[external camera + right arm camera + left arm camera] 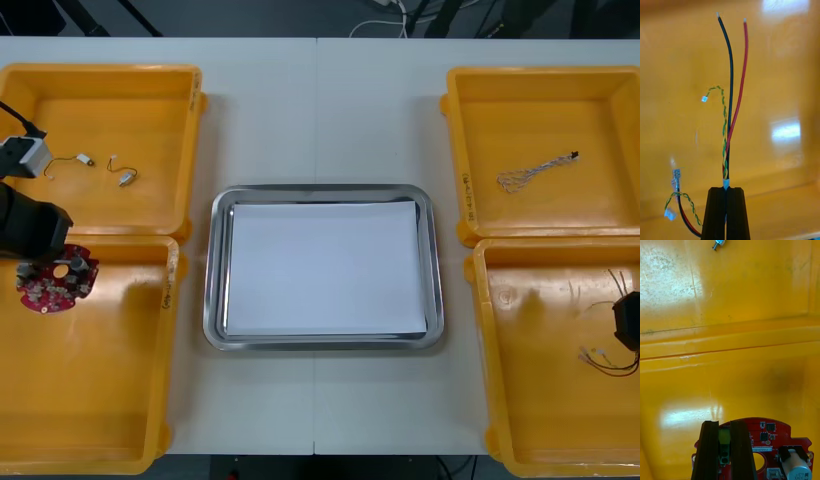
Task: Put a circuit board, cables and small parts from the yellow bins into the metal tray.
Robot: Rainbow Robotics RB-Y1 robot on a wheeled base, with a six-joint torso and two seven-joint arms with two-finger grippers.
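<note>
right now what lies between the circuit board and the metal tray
Front view: bare floor and the side wall of the near left yellow bin, then a strip of bare table. Left gripper grips the circuit board; right gripper holds cables.

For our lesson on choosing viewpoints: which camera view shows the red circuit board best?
The left wrist view: the circuit board sits close and detailed, with the left jaws shut on it. The front view shows it small, partly under the left arm. The right wrist view faces the cables held in the right jaws.
</note>
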